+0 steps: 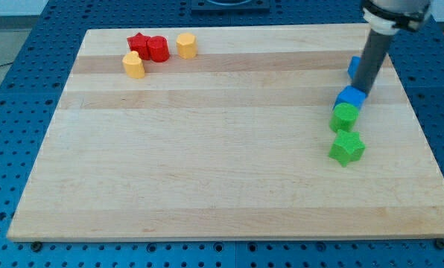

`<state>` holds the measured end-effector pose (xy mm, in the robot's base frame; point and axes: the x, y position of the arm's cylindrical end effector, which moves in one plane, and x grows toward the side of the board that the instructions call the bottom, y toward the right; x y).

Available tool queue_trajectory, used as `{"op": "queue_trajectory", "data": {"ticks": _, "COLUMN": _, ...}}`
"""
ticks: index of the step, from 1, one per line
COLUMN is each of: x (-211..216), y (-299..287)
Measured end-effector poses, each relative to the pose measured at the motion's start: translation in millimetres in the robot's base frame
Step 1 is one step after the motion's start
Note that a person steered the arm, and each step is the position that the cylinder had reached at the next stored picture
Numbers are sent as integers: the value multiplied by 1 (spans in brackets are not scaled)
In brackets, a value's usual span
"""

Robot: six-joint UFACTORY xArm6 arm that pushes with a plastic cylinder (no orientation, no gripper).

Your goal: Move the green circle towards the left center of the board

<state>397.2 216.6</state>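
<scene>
Green circle [344, 117] sitting right of centre, pressed up against a blue cube [351, 97] above, green star [346, 147] just below. My tip [362, 88] planted at that blue cube's top edge, another blue block [353, 67] half hidden behind the rod. No pincer here, only a rod. Far upper left: red star [138, 42], red cylinder [158, 49], two yellow blocks [186, 45] [134, 65] clustered.

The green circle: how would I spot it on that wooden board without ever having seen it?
Look at the board's right side, where blocks line up below the dark rod. The green circle sits mid-line, touching the blue block above. Unlike the star-shaped green block below, it is rounded.
</scene>
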Motion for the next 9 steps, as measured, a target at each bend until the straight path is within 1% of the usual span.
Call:
{"op": "queue_trajectory", "data": {"ticks": 2, "x": 65, "y": -3}}
{"op": "queue_trajectory", "data": {"ticks": 3, "x": 79, "y": -64}}
{"op": "queue_trajectory", "data": {"ticks": 5, "x": 47, "y": -235}}
{"op": "queue_trajectory", "data": {"ticks": 6, "x": 20, "y": -230}}
{"op": "queue_trajectory", "data": {"ticks": 7, "x": 19, "y": -161}}
{"op": "queue_trajectory", "data": {"ticks": 8, "x": -1, "y": -228}}
{"op": "queue_trajectory", "data": {"ticks": 9, "x": -9, "y": -301}}
